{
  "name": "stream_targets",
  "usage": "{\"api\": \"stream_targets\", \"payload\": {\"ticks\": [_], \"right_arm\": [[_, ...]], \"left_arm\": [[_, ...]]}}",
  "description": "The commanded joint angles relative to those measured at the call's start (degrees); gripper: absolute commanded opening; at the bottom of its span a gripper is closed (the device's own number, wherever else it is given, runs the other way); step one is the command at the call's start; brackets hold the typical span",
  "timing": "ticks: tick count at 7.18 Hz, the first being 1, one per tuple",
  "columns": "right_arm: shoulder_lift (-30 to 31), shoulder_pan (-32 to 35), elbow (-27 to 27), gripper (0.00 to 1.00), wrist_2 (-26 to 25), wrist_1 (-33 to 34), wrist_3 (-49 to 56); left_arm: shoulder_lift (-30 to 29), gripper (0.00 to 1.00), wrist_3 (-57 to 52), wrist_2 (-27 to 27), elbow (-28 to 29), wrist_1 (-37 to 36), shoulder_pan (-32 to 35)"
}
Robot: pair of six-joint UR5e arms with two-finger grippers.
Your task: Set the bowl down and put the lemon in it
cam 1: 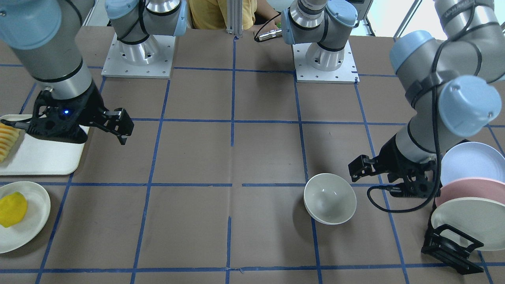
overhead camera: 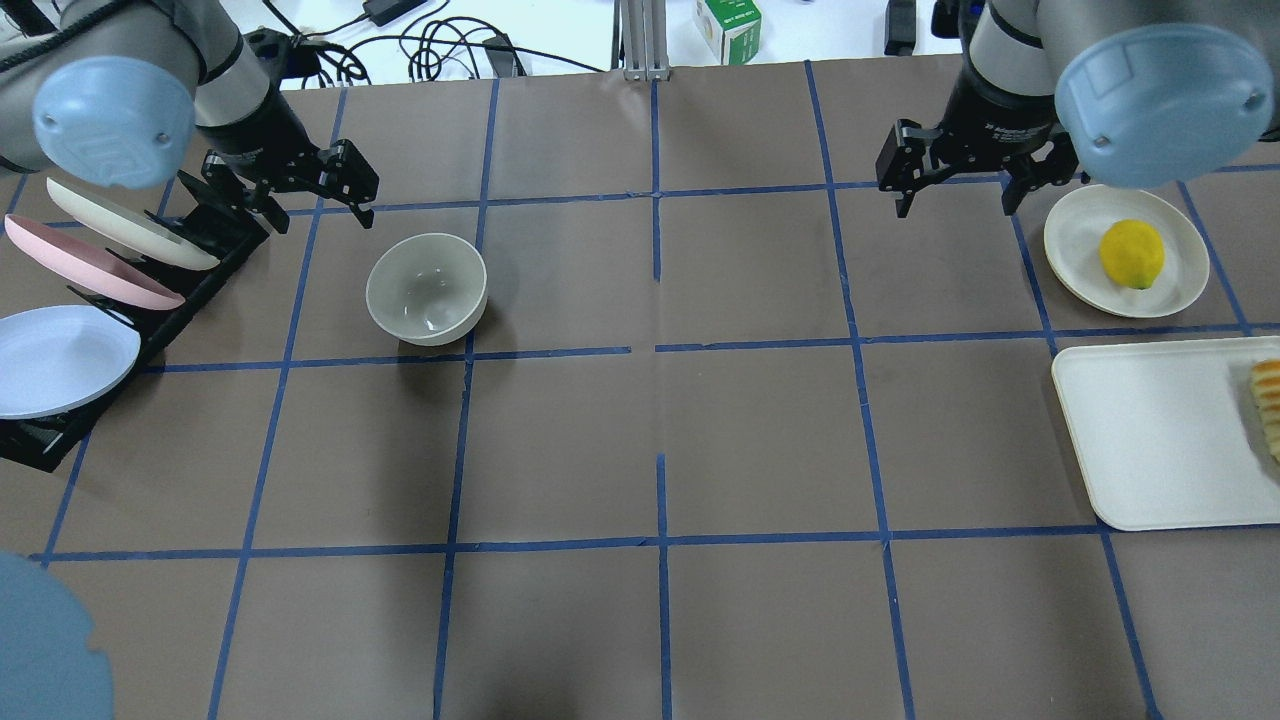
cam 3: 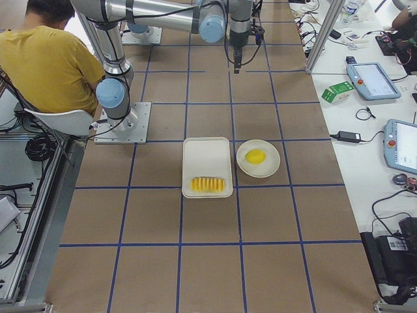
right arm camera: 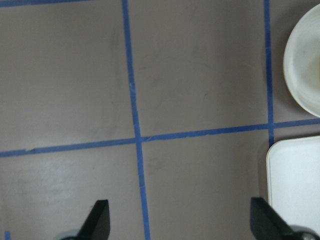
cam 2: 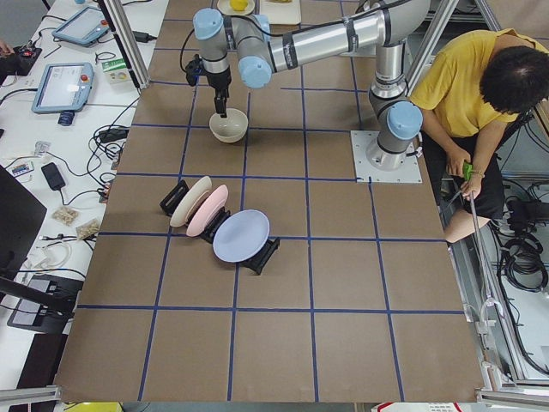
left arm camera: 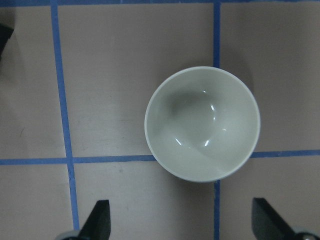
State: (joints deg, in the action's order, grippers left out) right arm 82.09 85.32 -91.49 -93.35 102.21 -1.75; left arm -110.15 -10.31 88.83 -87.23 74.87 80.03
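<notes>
The off-white bowl (overhead camera: 427, 288) stands upright and empty on the brown table, left of centre; it also shows in the front view (cam 1: 330, 198) and the left wrist view (left arm camera: 202, 122). My left gripper (overhead camera: 322, 215) is open and empty, up above the table just behind and to the left of the bowl. The yellow lemon (overhead camera: 1131, 254) lies on a small white plate (overhead camera: 1070, 230) at the right. My right gripper (overhead camera: 955, 200) is open and empty, above the table to the left of that plate.
A black rack (overhead camera: 215, 235) with white, pink and pale blue plates stands at the left edge beside the left gripper. A white tray (overhead camera: 1150, 450) with orange-yellow fruit slices (overhead camera: 1268, 400) lies in front of the lemon plate. A person in yellow (cam 2: 463, 77) sits behind the robot.
</notes>
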Motion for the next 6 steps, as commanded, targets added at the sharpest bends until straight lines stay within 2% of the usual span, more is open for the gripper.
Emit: {"api": "stream_targets", "payload": {"ticks": [1, 2, 3, 4, 6], "right_arm": [[-3.8, -9.1, 0.1, 1.00, 0.1, 6.4, 1.1], [-9.1, -11.6, 0.1, 1.00, -0.1, 13.0, 6.2], [-10.2, -15.3, 0.6, 1.00, -0.2, 16.2, 14.4], [-11.8, -20.1, 0.4, 1.00, 0.6, 16.6, 22.0], [-17.4, -23.8, 0.1, 1.00, 0.9, 26.0, 34.6]], "left_arm": [[-5.6, 1.00, 0.0, -0.1, -1.0, -4.3, -0.5], [-7.2, 1.00, 0.6, -0.1, -2.6, -5.7, -0.5], [-7.3, 1.00, 0.7, -0.1, -4.0, -6.6, -0.5], [-7.6, 1.00, 0.7, -0.1, -4.4, -6.8, -0.5], [-8.0, 0.97, 0.6, -0.1, -7.0, -9.6, -0.1]]}}
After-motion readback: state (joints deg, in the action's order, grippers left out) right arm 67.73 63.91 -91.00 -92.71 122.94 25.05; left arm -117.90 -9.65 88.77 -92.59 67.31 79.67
